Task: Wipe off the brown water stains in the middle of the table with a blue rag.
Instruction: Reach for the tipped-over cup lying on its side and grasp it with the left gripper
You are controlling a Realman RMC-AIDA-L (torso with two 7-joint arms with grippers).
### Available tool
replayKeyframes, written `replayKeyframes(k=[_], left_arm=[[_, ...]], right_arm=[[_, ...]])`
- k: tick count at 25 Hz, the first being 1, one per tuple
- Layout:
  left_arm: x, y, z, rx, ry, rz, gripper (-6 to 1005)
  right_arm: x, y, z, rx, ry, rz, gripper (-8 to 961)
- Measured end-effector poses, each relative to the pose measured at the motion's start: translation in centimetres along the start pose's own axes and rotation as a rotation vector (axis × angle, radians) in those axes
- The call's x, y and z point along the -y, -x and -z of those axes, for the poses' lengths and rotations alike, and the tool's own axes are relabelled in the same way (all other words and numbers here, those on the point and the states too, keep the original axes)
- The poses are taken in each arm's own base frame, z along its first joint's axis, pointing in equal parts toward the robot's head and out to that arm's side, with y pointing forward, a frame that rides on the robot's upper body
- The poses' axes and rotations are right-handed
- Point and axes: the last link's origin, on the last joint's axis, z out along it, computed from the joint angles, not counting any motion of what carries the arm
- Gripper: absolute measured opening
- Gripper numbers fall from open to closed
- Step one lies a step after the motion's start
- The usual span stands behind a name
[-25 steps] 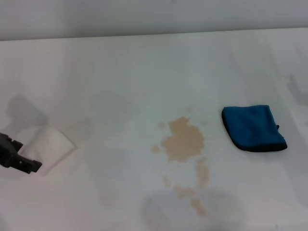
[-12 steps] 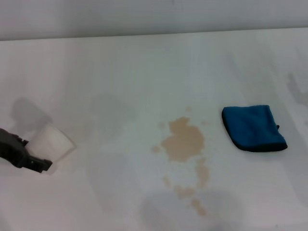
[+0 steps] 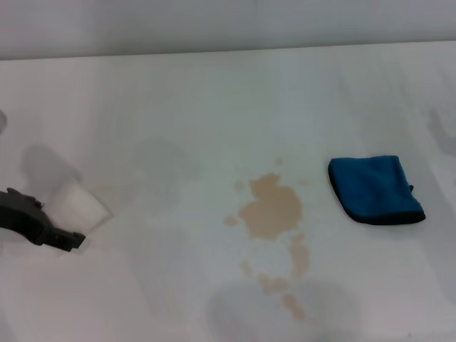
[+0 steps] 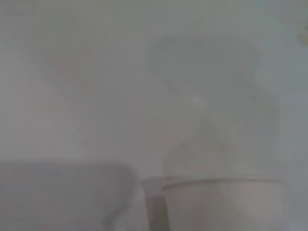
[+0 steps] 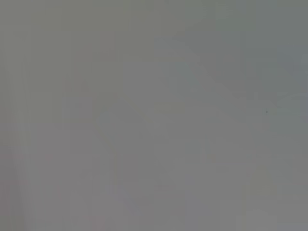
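Head view: the white table (image 3: 214, 92) carries the tan stains (image 3: 271, 210) near its middle, one large blotch with smaller droplets trailing off toward the near edge. The blue rag (image 3: 374, 189) lies flat on the table to the right of the stains, near them but apart, with nothing touching it. At the left edge the left gripper (image 3: 50, 231) reaches in as a dark shape, just beside a small whitish cup (image 3: 80, 205); its fingers are spread, but whether it is holding the cup cannot be told. Left wrist view: the cup (image 4: 221, 202) appears close up as a pale rim and wall, with the table (image 4: 120, 72) behind it. The right gripper appears in no view, and the right wrist view shows only a plain grey field.
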Motion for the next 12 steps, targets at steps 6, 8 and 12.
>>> replayKeyframes(k=[6, 8, 12], left_arm=[[-0.1, -0.13, -0.43, 0.002, 0.011, 0.009, 866], [-0.1, -0.18, -0.46, 0.003, 0.012, 0.009, 855], [-0.11, -0.26, -0.48, 0.002, 0.012, 0.008, 797]], right_arm=[[0.04, 0.0, 0.03, 0.0, -0.001, 0.0, 871], [0.05, 0.0, 0.04, -0.001, -0.001, 0.0, 871], [0.05, -0.01, 0.04, -0.001, -0.002, 0.0, 871]])
